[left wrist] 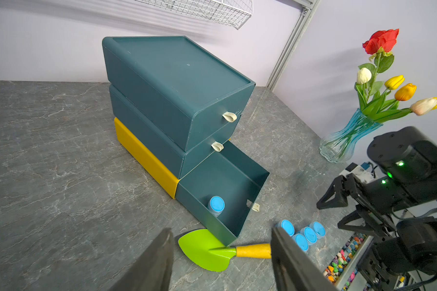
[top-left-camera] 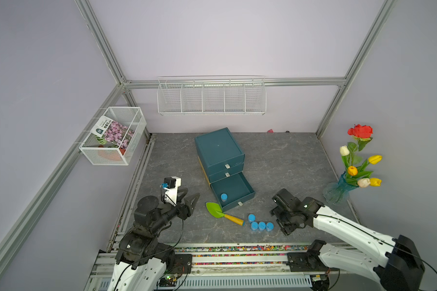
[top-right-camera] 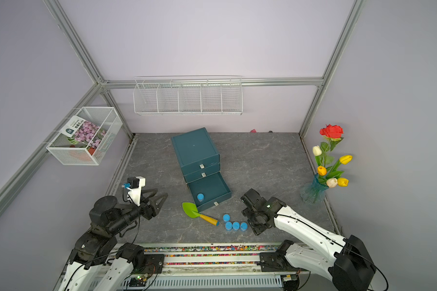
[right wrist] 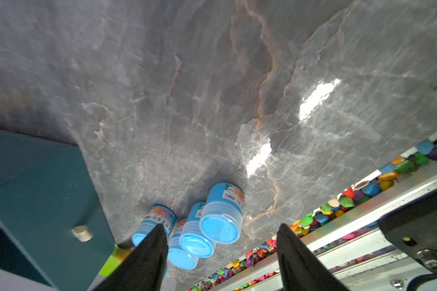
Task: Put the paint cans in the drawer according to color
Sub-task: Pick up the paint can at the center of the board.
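All 5 paint cans show light blue lids. The drawer unit is dark teal, its bottom shell yellow. The trowel is lime green with a yellow handle. The tabletop is grey with pale marble veins. The vase is blue glass; the pebbles are multicoloured.

Grey marble tabletop — teal drawer unit, green trowel, five light-blue paint cans, flower vase
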Controlling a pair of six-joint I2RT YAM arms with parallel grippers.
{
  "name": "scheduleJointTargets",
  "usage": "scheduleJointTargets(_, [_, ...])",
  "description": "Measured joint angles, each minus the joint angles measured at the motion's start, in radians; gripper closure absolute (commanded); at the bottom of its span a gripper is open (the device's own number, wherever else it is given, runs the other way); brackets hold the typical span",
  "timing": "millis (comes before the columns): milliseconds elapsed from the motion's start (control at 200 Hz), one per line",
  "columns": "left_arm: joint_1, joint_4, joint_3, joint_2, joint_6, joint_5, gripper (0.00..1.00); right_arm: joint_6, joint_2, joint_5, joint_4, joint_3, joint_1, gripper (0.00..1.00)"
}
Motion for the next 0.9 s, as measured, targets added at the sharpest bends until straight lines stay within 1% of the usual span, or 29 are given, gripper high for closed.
scheduleJointTargets(325, [0.0, 0.0, 0.0, 0.003, 0.0, 0.006, 0.36, 0.0, 0.119, -0.059, 0.131, -0.032, 0.0, 0.27])
scheduleJointTargets(465, [0.0, 0.0, 0.0, 0.003, 0.0, 0.006, 0.36, -0.003, 0.157, -0.076, 0.155, -0.031, 0.006, 0.32])
scheduleJointTargets(730, [0.0, 0.0, 0.0, 0.003, 0.0, 0.006, 0.36, 0.002, 0.175, -0.101, 0.156, -0.031, 0.029, 0.52])
scheduleJointTargets(770, [0.0, 0.0, 0.0, 0.003, 0.0, 0.006, 0.36, 0.006, 0.18, -0.102, 0.156, -0.031, 0.032, 0.57])
scheduleJointTargets(900, [0.0, 0.0, 0.0, 0.003, 0.0, 0.006, 0.36, 0.012, 0.189, -0.101, 0.153, -0.024, 0.037, 0.77])
